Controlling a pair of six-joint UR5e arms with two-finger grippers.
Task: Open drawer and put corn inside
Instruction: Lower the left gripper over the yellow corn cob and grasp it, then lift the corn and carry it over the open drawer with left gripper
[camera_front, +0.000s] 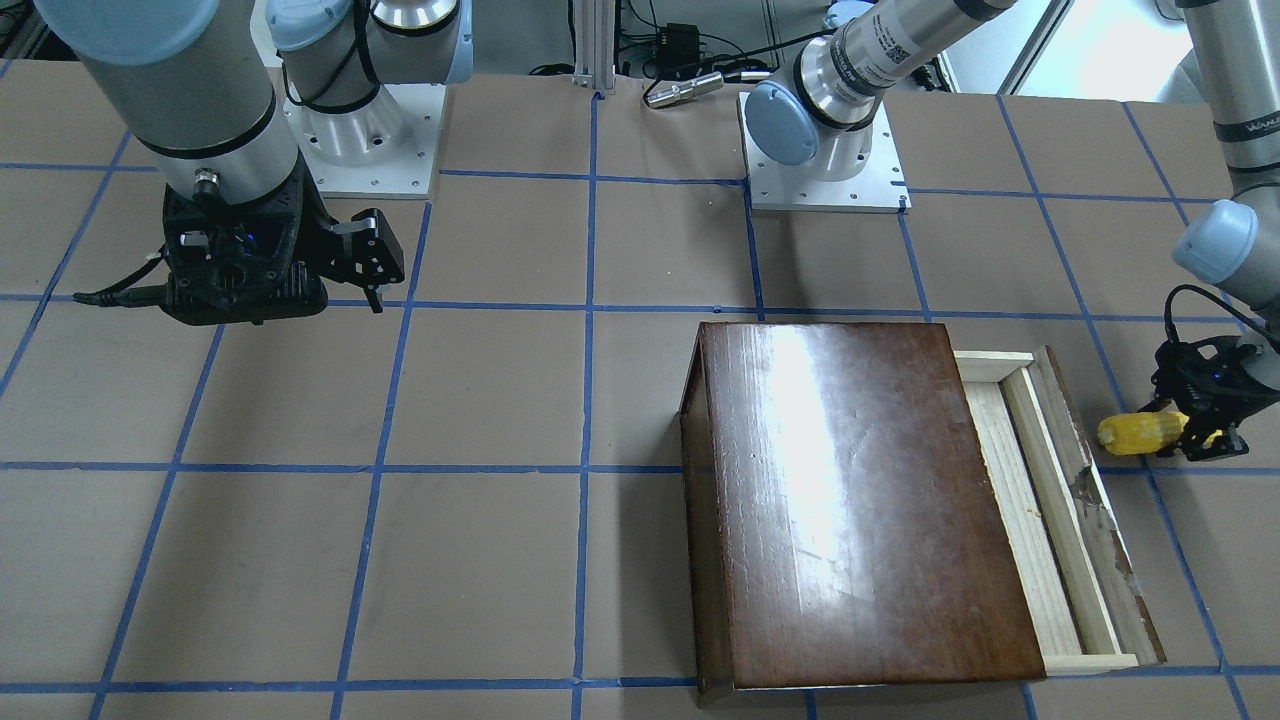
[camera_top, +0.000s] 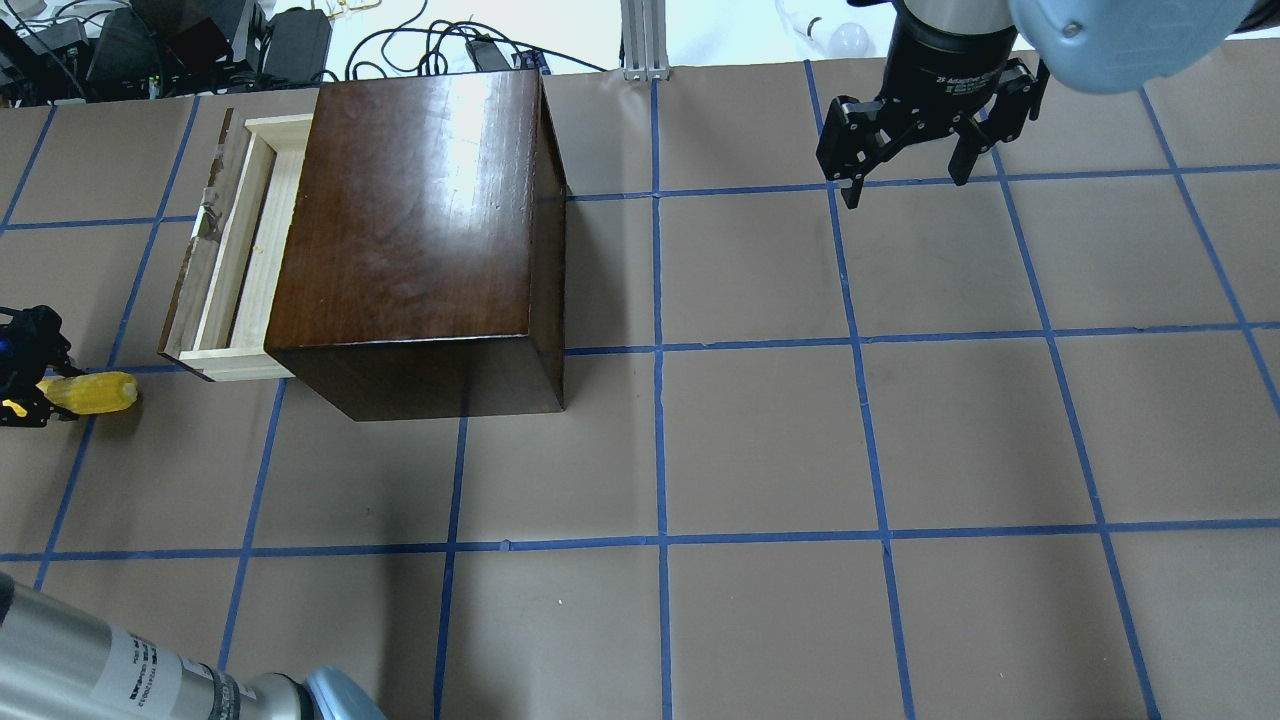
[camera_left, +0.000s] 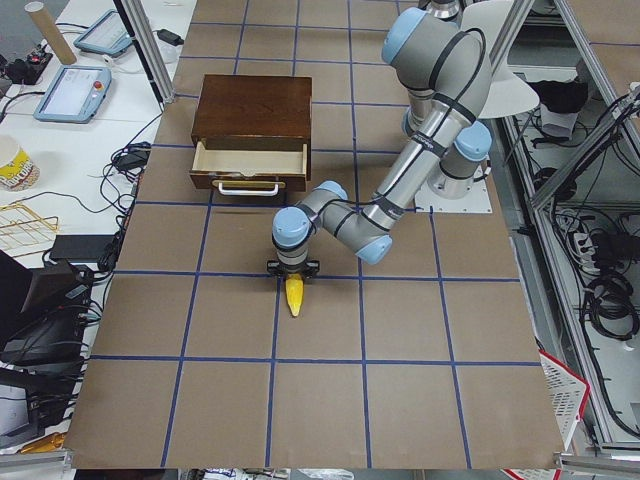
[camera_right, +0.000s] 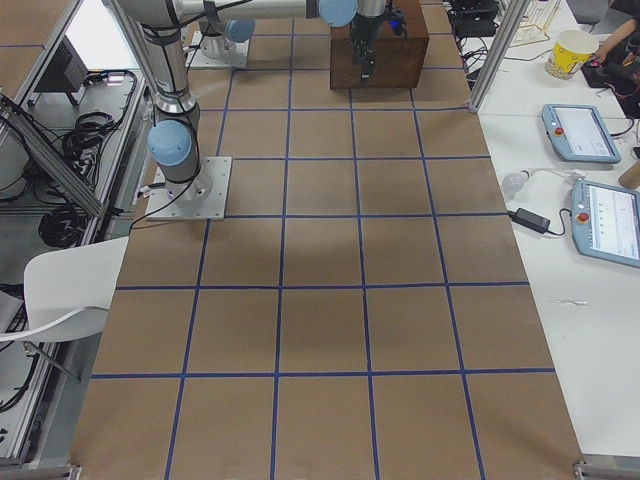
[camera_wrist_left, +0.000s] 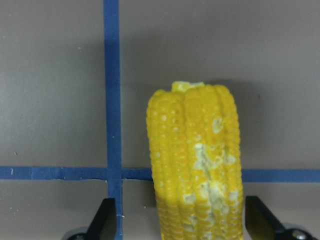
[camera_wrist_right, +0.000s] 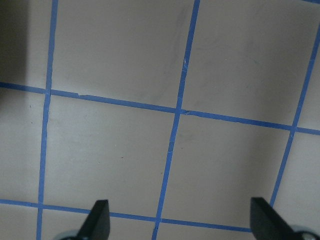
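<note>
**Slip Hazard at Pickup**

Left tool straddles the corn on the table, spread wide and off-centre; closing may roll it away. The drawer, nearby, is only partly open: the corn could strike its rim. Right tool is spread, empty.

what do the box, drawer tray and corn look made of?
Box: wood, dark glossy varnish; grain and glare show.
Drawer: pale unfinished wood, matte, worn dark front.
Corn: probably plastic or rubber; bumpy yellow kernels with whitish scuffs.
</note>
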